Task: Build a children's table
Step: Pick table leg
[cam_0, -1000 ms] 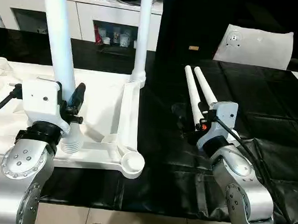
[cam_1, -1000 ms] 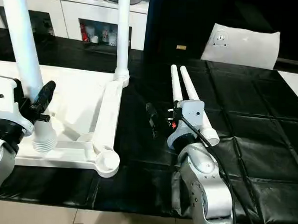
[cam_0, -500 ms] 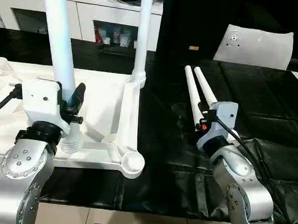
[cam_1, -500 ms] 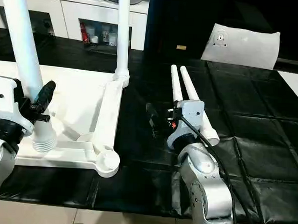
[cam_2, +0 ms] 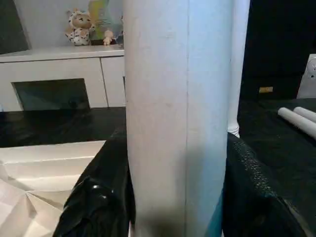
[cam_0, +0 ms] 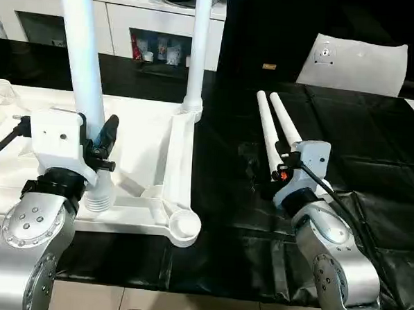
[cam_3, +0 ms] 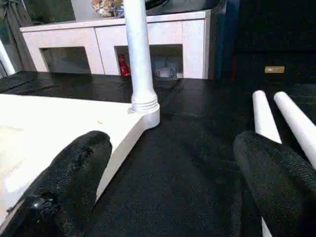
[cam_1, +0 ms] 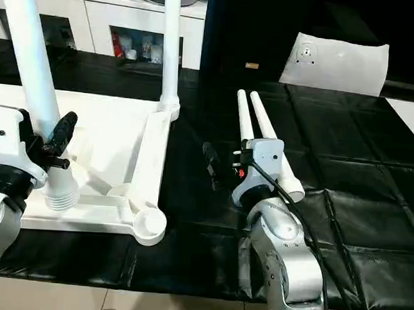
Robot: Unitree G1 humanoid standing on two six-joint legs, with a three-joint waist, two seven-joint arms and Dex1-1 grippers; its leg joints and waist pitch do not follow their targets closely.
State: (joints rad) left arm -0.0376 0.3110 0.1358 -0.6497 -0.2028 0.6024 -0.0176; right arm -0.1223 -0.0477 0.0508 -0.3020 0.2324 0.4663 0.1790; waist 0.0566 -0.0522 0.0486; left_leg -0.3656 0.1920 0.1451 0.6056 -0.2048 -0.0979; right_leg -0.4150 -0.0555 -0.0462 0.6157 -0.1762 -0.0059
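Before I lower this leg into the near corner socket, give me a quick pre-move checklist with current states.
1. Left gripper closed on the held leg: ok.
2. Held leg upright: ok.
3. Leg's ribbed end over the empty near socket: not ok; it sits to the left of it, over the table top.
4. Far corner leg standing in its socket: ok; whether fully seated, cannot tell.
5. Right gripper open, holding nothing: ok.
6. Two spare legs lying on the black surface, beside the right gripper: ok.

Left hand [cam_0: 98, 144] clamped, right hand [cam_1: 223, 171] agape
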